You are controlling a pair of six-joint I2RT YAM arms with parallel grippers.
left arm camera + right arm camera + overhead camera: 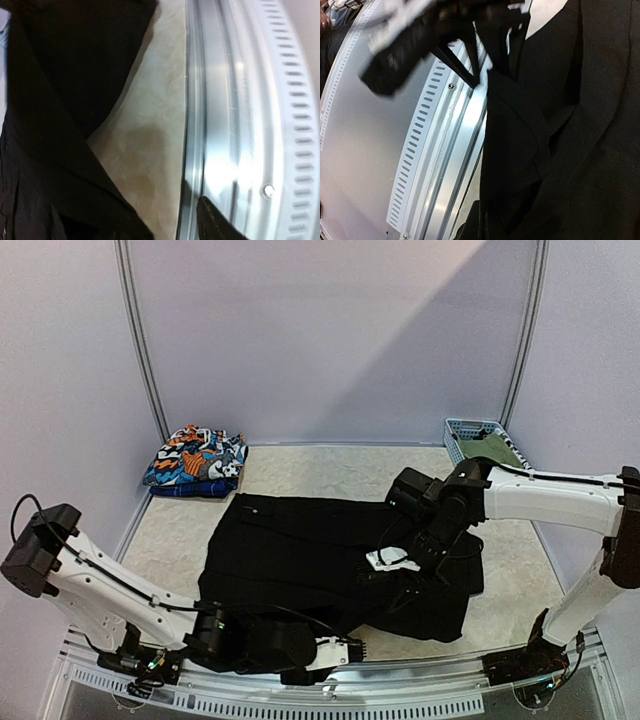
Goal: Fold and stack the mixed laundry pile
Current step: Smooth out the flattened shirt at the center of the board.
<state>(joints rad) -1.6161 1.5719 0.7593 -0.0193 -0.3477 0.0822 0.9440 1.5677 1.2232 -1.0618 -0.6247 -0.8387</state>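
Observation:
The long black trousers (300, 560) lie spread across the middle of the mat, with folds toward the right. My right gripper (385, 568) is above their right part and shut, with black cloth (560, 150) bunched at its jaws and hiding the fingers. My left gripper (352, 649) lies low at the near edge beside the trousers' hem. In the left wrist view one dark fingertip (214, 222) shows over the metal rail. Bare mat lies between it and the black cloth (45, 150), and nothing is held. The orange-blue-white print (195, 460) sits folded at the back left.
A light-blue lattice basket (462, 430) stands at the back right with an olive-green garment (495, 450) inside. A perforated metal rail (300, 702) runs along the near table edge. The left arm (420, 40) shows blurred in the right wrist view.

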